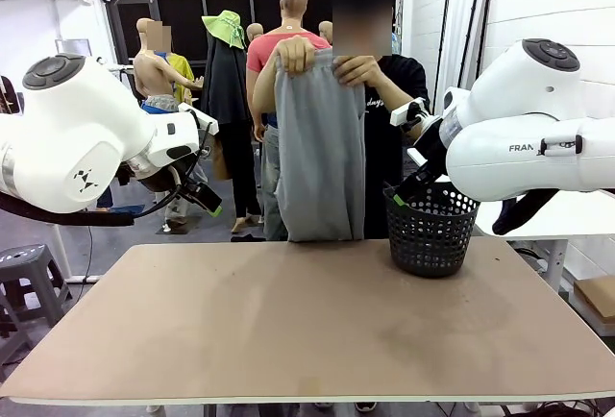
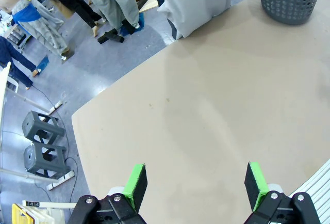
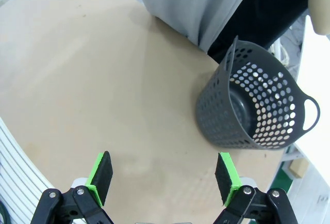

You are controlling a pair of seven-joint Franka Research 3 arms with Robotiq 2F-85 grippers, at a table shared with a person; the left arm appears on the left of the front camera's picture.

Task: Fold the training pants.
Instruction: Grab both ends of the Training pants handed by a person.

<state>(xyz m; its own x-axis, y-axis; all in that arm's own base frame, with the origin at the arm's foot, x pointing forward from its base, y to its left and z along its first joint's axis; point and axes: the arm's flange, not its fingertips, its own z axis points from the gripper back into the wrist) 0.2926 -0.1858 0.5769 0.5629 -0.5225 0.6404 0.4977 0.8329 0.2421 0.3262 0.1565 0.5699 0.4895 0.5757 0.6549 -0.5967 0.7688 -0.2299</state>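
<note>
The training pants (image 1: 320, 148) were not on the surface (image 1: 288, 331) yet. The person across from me held them up by the waistband, one hand (image 1: 296, 55) and the other hand (image 1: 357, 71) gripping the top edge, so the grey cloth hung straight down in a long narrow drape. Its lower end reached the far edge of the surface; I could not tell whether it touched the top or hung just behind it. Just beside the pants, on my right, a black mesh basket (image 1: 430, 230) stood upright near the far edge.

My left tool (image 2: 196, 180) was released, its green pads spread wide over bare surface, well apart from the pants (image 2: 198, 2). My right tool (image 3: 165, 175) was likewise released and grasping nothing, hanging above the surface with the basket (image 3: 247, 110) near it and the cloth (image 3: 196, 2) farther off.

I judged that folding had not begun: this was the handover, or laying-out, step. The next move called for the pants to come down flat on the surface, legs straightened. If I was to take them, I needed to reach each tool toward the hanging cloth and pinch an outer edge below the person's hands. My right arm would have to keep clear of the basket on the way.
</note>
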